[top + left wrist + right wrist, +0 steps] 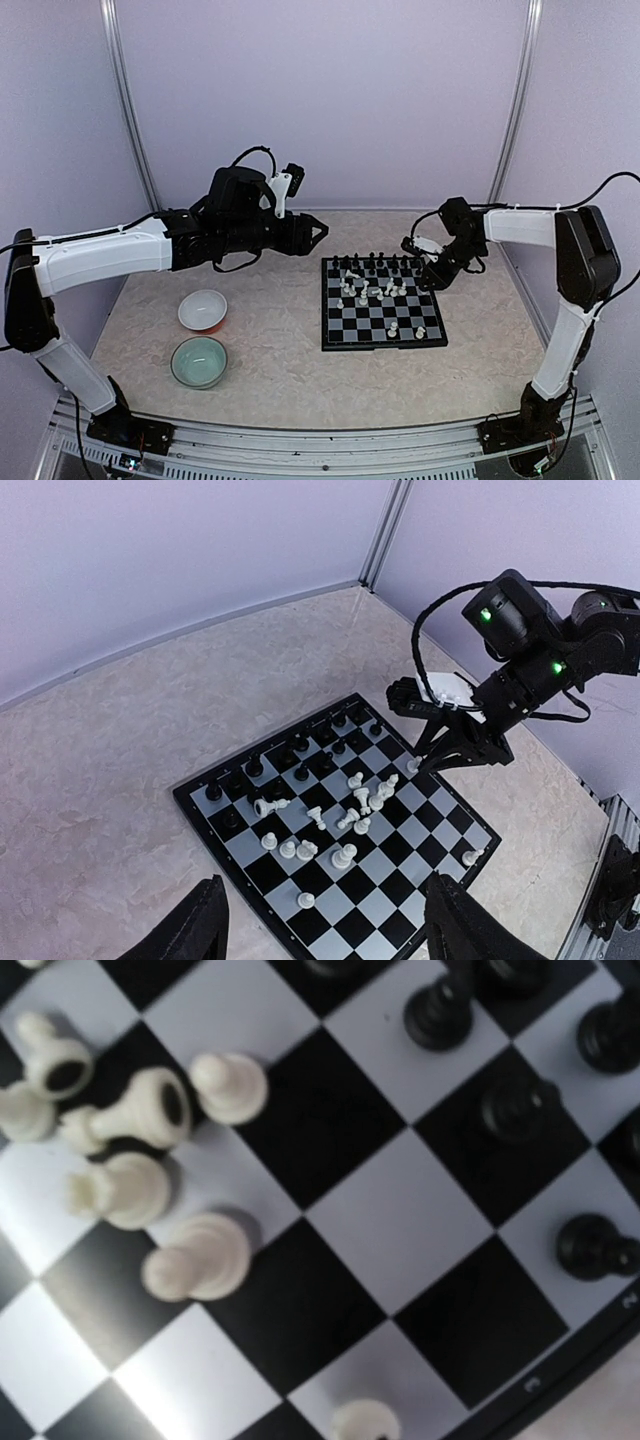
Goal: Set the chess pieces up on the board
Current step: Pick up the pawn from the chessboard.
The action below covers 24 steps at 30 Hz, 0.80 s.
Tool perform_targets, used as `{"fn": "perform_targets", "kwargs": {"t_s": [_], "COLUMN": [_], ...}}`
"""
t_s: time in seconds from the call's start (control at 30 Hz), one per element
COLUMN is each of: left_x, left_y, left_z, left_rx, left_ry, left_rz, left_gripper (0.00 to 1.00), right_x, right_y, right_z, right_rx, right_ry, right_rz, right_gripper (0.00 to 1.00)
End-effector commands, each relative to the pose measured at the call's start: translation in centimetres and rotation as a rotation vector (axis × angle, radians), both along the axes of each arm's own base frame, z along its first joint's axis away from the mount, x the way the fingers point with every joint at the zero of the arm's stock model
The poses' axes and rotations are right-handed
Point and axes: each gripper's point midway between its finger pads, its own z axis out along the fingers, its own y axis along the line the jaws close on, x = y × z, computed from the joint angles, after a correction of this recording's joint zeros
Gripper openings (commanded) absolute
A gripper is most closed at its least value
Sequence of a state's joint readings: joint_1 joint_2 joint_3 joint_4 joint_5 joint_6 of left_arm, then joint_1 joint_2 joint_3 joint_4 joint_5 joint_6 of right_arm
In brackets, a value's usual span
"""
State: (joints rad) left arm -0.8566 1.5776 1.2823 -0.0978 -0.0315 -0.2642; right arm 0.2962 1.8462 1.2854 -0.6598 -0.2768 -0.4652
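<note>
The chequered board lies right of centre on the table. Black chess pieces stand along its far rows. White chess pieces are bunched near the middle, some lying on their sides. My left gripper hovers left of and above the board. Its fingers are wide apart and empty. My right gripper is low at the board's far right edge. Its fingers close to a point on a white piece, which also shows in the right wrist view. The fingers themselves are out of the right wrist view.
A white bowl and a pale green bowl sit at the left front of the table. Pale walls enclose the table on three sides. A metal rail runs along the near edge.
</note>
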Motion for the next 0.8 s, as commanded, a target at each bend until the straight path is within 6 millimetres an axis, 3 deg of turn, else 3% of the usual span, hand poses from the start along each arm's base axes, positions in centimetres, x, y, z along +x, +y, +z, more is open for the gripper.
{"fn": "perform_targets", "kwargs": {"t_s": [0.0, 0.27, 0.57, 0.77], "left_x": [0.0, 0.0, -0.1, -0.2], "left_y": [-0.5, -0.6, -0.7, -0.8], "left_z": [1.2, 1.0, 1.0, 0.9], "left_rx": [-0.015, -0.012, -0.011, -0.009], "left_ry": [-0.025, -0.021, -0.02, -0.02], "left_rz": [-0.01, -0.011, -0.016, -0.019], "left_gripper": [0.67, 0.67, 0.67, 0.67], "right_x": [1.0, 0.2, -0.1, 0.0], "right_y": [-0.2, 0.0, -0.2, -0.5], "right_z": [0.1, -0.8, -1.6, -1.7], "right_rx": [-0.011, 0.003, -0.009, -0.024], "right_ry": [-0.007, 0.033, 0.054, 0.042], "right_rz": [-0.027, -0.02, -0.026, -0.037], "right_gripper": [0.21, 0.11, 0.21, 0.21]}}
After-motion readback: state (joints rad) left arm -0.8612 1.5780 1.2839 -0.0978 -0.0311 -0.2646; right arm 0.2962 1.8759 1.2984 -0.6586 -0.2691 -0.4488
